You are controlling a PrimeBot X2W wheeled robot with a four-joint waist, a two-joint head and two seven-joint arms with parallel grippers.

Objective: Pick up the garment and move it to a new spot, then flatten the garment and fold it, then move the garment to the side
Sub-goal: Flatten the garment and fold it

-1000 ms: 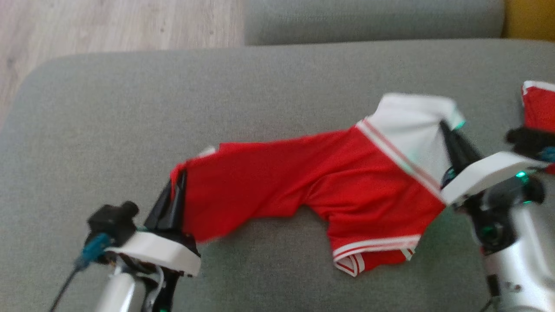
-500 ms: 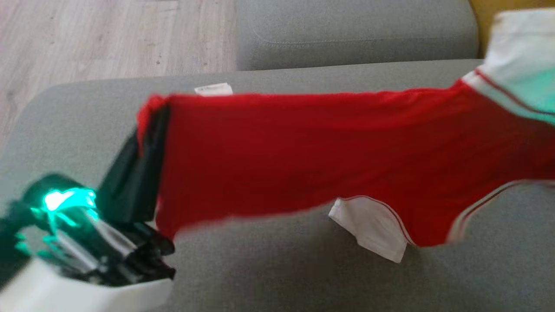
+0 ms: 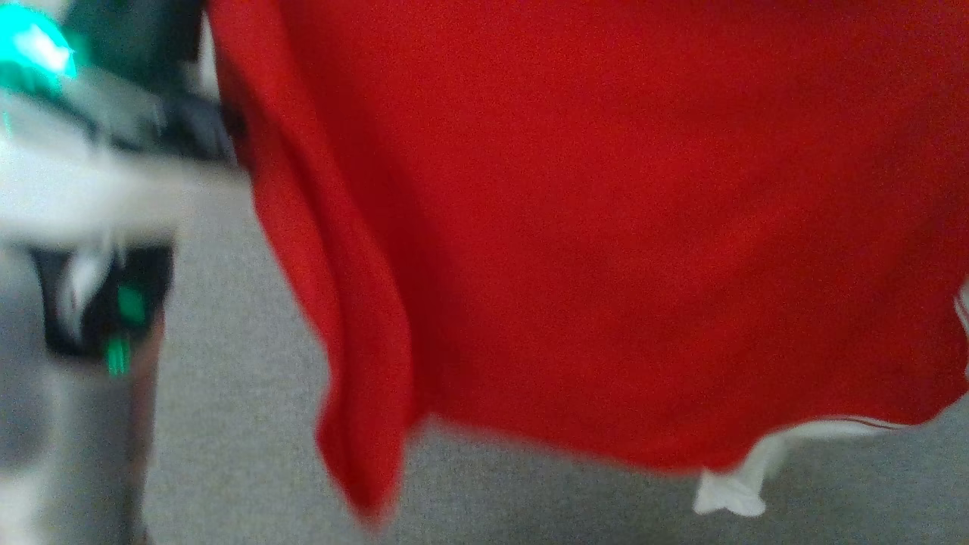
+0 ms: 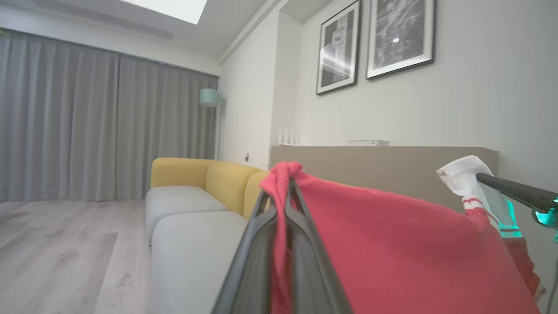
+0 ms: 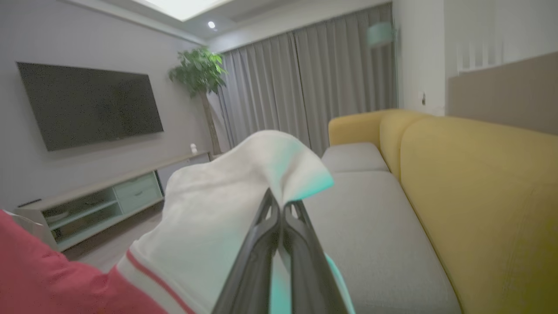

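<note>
Moving step: left gripper (image 4: 284, 188) and right gripper (image 5: 279, 204) each clamp the garment (image 3: 606, 227) above the sofa (image 3: 242, 424). Next, probably, lay it flat mid-seat.

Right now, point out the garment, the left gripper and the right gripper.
garment (image 3: 606, 227), head view, red body panel.
left gripper (image 4: 286, 192), left wrist view, fingertips pinching red edge.
right gripper (image 5: 279, 206), right wrist view, fingertips pinching white sleeve.

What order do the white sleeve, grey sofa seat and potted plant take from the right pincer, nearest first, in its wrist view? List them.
1. The white sleeve: pinched in the shut right pincer.
2. The grey sofa seat: just ahead, to the right.
3. The potted plant: far across the room, upper left.
</note>
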